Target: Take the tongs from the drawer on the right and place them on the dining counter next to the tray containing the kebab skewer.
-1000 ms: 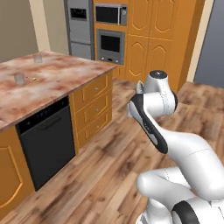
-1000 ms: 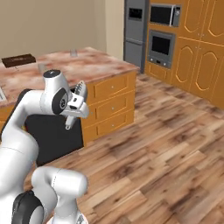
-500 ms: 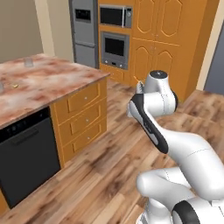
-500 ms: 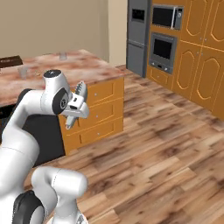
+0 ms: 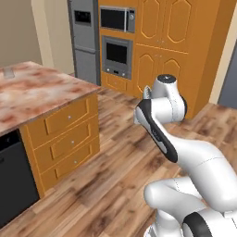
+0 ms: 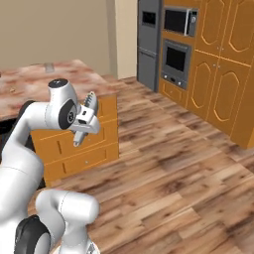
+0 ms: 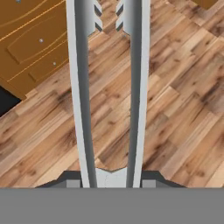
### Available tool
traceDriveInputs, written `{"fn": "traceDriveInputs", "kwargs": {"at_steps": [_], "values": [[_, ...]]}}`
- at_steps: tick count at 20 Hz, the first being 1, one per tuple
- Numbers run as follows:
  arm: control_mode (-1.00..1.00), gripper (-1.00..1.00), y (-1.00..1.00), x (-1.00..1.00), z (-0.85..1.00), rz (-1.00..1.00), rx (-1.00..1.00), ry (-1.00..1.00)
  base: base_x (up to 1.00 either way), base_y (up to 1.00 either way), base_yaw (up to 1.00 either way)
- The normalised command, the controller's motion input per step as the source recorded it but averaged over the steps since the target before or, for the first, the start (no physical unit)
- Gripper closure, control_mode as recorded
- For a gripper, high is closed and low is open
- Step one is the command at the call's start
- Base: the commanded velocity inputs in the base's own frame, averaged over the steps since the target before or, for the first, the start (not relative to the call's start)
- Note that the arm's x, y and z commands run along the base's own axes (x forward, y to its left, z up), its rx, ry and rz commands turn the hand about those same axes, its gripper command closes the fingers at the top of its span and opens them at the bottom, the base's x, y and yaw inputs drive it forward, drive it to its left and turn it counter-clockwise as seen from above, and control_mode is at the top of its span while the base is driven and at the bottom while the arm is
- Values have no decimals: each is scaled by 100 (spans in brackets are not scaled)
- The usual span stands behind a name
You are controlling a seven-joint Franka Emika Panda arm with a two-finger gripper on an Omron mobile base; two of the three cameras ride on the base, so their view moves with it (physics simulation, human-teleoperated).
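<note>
Your gripper [image 6: 85,124] sits up at chest height beside the arm's upper joint, jaws narrowed onto the tongs [image 7: 108,92], holding them by the joined end. In the hand view the tongs' two long grey arms run up from the bottom edge, nearly parallel w/ a slim gap between, toothed tips near the top; wood floor [image 7: 175,87] behind them, so they hang in the air, touching nothing else. In the right base view you see the tongs [image 6: 90,108] as a short pale sliver poking up and right out of the gripper, tilted, in front of the orange cabinet. Dining counter [image 5: 37,90] w/ its reddish marbled top lies to the arm's left in the left base view, well apart from the gripper; in the right base view the counter [image 6: 30,82] is behind the arm. Under its near end there's a stack of three drawer fronts [image 5: 65,134], all flush and closed; can't tell which one is the task's drawer. A small clear glass [image 5: 8,72] stands on the counter's far part, same glass [image 6: 49,67] in the right base view. Black dishwasher panel [image 5: 14,185] sits just left of the drawers. Grey fridge [image 5: 85,39], built-in oven [image 5: 116,54] and microwave [image 5: 116,18] line the far wall amid tall orange cabinets.
</note>
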Motion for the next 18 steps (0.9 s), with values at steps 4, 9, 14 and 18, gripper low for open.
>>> {"fn": "traceDriveInputs", "kwargs": {"at_steps": [4, 9, 14, 18], "values": [[100, 100, 0, 0, 0, 0, 0, 0, 100, -81, 7], [100, 100, 0, 0, 0, 0, 0, 0, 100, -82, 16], [100, 100, 0, 0, 0, 0, 0, 0, 100, -68, 36], [100, 100, 0, 0, 0, 0, 0, 0, 100, -59, 46]]}}
